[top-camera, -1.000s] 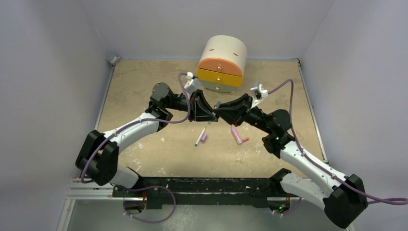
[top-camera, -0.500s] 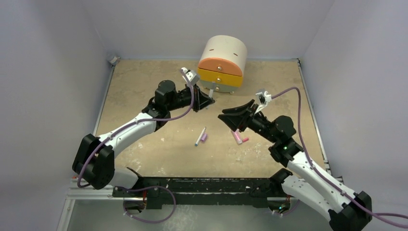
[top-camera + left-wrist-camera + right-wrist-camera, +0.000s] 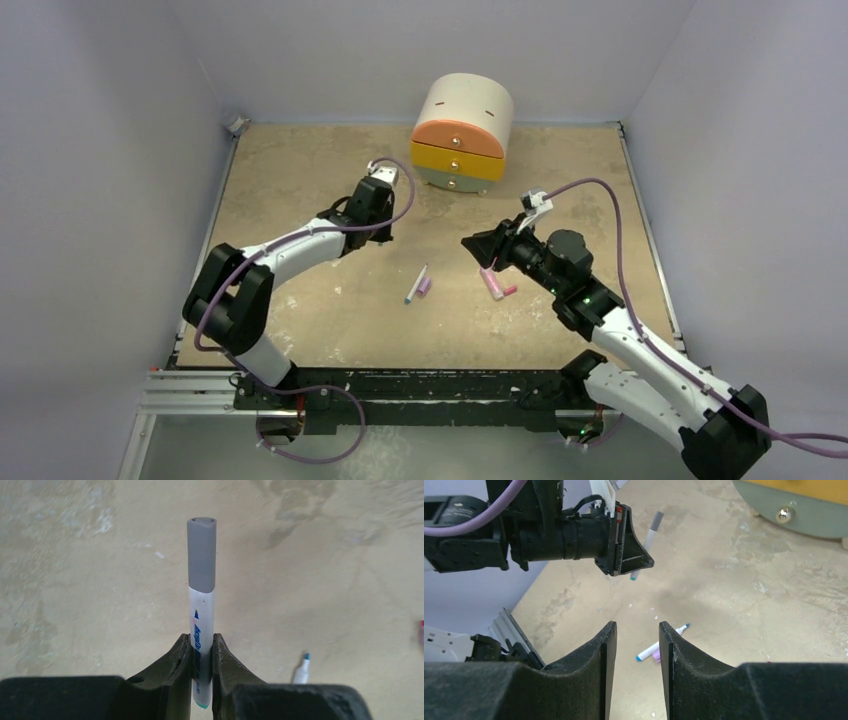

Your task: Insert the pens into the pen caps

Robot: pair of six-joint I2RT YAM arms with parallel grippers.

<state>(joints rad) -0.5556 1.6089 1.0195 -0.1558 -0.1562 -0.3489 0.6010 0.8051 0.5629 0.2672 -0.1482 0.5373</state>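
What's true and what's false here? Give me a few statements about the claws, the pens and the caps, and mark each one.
1. The left claw grips a white pen with a grey cap on its end. True.
2. The right claw holds the pink pen. False: it is open and empty, and that pen lies on the table.
3. A purple cap lies beside a blue-tipped pen. True.
4. The top drawer of the drawer unit is blue. False: it is orange.

Rounded drawer chest (image 3: pixel 462 130) on tabletop (image 3: pixel 300 180)
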